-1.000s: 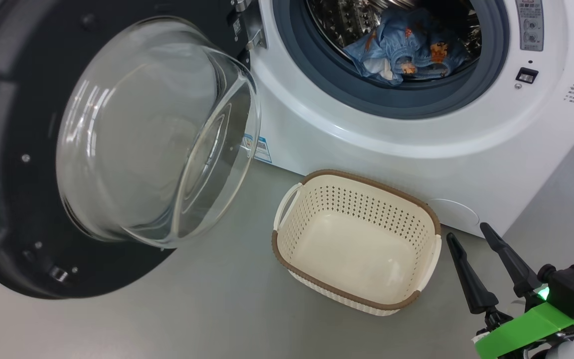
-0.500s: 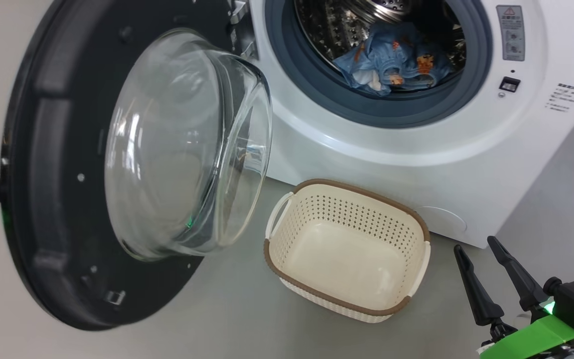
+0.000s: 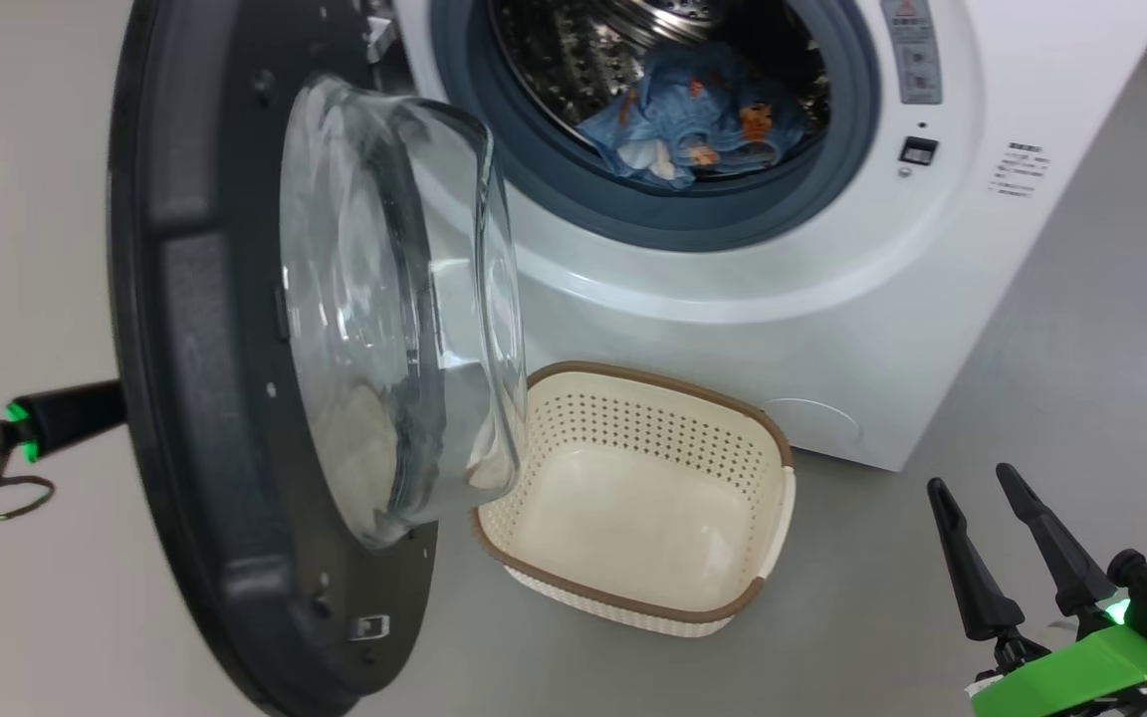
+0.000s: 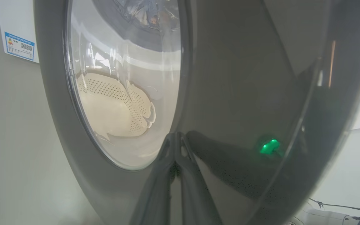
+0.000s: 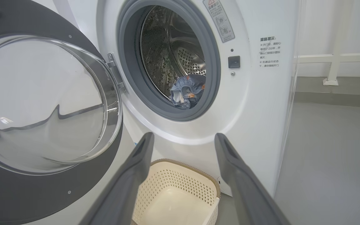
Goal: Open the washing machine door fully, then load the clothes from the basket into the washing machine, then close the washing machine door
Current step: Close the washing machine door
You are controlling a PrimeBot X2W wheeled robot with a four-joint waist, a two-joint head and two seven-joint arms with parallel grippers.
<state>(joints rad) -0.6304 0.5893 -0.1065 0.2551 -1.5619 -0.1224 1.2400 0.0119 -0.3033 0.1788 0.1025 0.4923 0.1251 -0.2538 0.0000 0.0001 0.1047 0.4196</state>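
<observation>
Washing machine door (image 3: 205, 398) has swung further toward the opening. A second ago its inner face was turned to the head camera; now it stands near edge-on. Glass bowl (image 3: 394, 299) now overlaps the left end of the basket (image 3: 633, 518) in the head view. Left claw (image 4: 176, 137), earlier out of frame, has come in behind the door, closed, tips on its outer face. Head camera has also shifted.

Bright, even, diffuse indoor light fills the scene, and shadows on the grey floor (image 3: 1032, 349) are faint and soft. White streaks of glare run over the bulging clear glass bowl of the round black-rimmed washing machine door (image 3: 394, 299), whose near left edge looks slightly blurred. The door's glossy outer face mirrors a green lamp glow (image 4: 269, 146). The near dark fingers (image 5: 127, 187) of the right hand (image 5: 183, 139) are out of focus.
</observation>
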